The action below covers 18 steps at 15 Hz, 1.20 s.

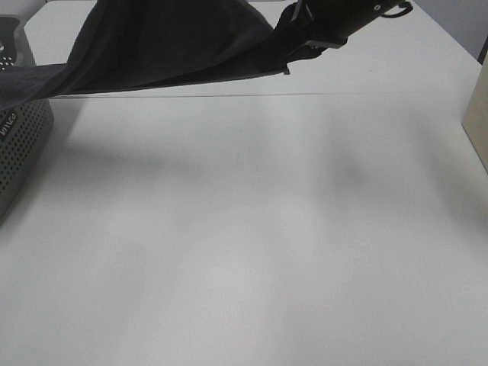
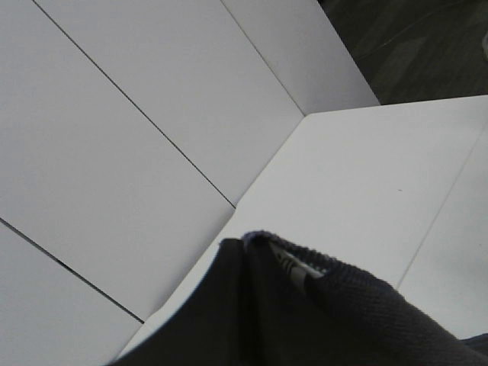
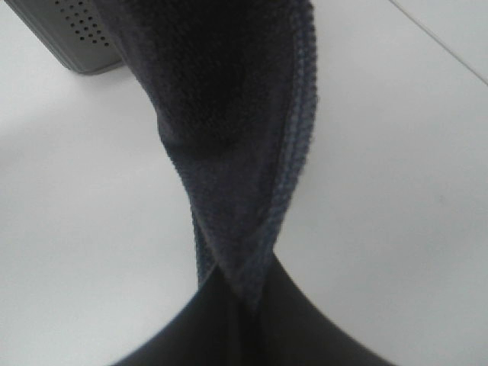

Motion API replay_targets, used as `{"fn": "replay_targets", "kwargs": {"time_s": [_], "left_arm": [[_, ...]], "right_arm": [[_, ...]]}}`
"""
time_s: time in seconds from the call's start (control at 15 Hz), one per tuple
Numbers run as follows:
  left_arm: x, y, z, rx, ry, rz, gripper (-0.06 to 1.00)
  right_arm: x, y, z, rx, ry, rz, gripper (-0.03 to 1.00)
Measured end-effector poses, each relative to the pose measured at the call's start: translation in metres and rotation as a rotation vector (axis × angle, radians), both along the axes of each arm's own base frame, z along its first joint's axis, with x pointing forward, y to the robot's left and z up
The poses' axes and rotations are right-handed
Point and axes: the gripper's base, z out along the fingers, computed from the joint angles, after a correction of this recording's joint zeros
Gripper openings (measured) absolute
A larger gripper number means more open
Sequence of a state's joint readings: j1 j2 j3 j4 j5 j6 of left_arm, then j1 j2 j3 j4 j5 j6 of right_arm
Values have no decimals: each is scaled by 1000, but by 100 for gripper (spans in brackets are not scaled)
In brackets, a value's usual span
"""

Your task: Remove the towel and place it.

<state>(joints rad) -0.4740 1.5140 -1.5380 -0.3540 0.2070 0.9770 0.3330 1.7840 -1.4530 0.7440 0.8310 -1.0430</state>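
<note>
Towel [image 3: 229,137], judged soft, limp and light, sags between my left gripper [image 2: 286,263] and right gripper [image 3: 238,305], both clamped tight on its hemmed edge; corners give surest hold.

Charcoal towel [image 1: 168,38], gry perf. basket [image 1: 23,145], wht table [image 1: 267,229].

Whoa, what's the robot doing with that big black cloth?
The robot is holding up a towel. Its right claw and left claw are both shut on it, so it hangs stretched in the air above the white table. The towel is clear of the grey basket but hasn't been put down anywhere.
</note>
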Motion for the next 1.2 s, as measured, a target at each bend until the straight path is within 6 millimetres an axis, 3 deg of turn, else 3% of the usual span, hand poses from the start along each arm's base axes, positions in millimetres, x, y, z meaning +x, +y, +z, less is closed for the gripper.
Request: {"fn": "replay_targets", "kwargs": {"time_s": [0.2, 0.6, 0.67, 0.87, 1.2], "left_arm": [[2, 3, 11, -60, -106, 45, 0], [3, 12, 33, -183, -319, 135, 0], [1, 18, 43, -241, -422, 178, 0], [-4, 21, 54, -335, -533, 201, 0], [-15, 8, 61, -425, -572, -17, 0]], "right_arm": [[-6, -11, 39, -100, -86, 3, 1], [-2, -34, 137, -309, -459, -53, 1], [-2, -39, 156, -343, -540, -74, 1], [-2, -48, 185, -412, -703, -108, 1], [-1, -54, 226, -400, -980, -199, 1]]}}
